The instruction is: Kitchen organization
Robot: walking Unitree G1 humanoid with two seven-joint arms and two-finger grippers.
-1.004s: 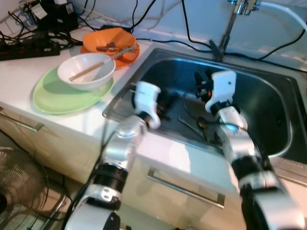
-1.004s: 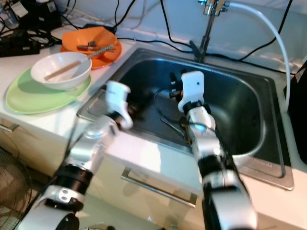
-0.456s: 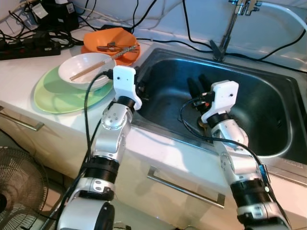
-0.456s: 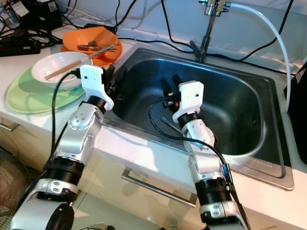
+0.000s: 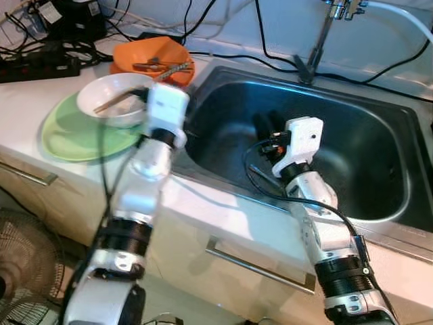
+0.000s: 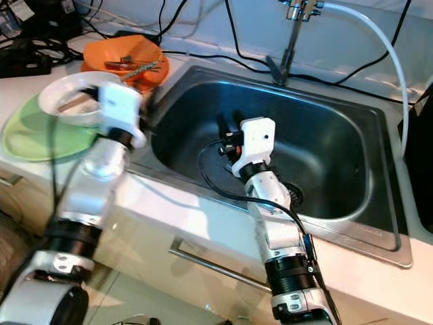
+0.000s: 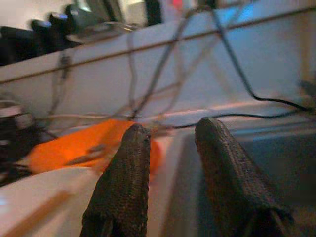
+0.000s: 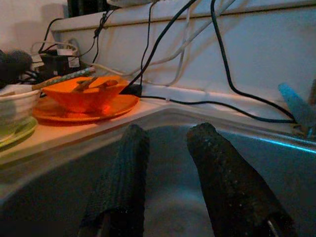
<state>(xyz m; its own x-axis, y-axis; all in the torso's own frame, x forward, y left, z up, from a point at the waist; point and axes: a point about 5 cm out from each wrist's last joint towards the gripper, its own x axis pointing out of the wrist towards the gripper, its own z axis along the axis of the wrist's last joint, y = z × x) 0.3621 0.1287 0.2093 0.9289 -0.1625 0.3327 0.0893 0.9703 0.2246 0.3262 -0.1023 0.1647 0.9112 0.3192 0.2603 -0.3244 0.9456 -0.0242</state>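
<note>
head views: white counter beside steel sink; left gripper to the right of white bowl on green plate, apparently a reach-for-dishes step; right gripper above the sink. wrist views: left fingers parted and empty before orange bowl; right fingers likewise parted, with no rim between them.

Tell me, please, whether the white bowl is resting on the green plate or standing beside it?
Touching: in the left eye view the white bowl sits on the green plate, whose rim shows around the bowl's base.
</note>
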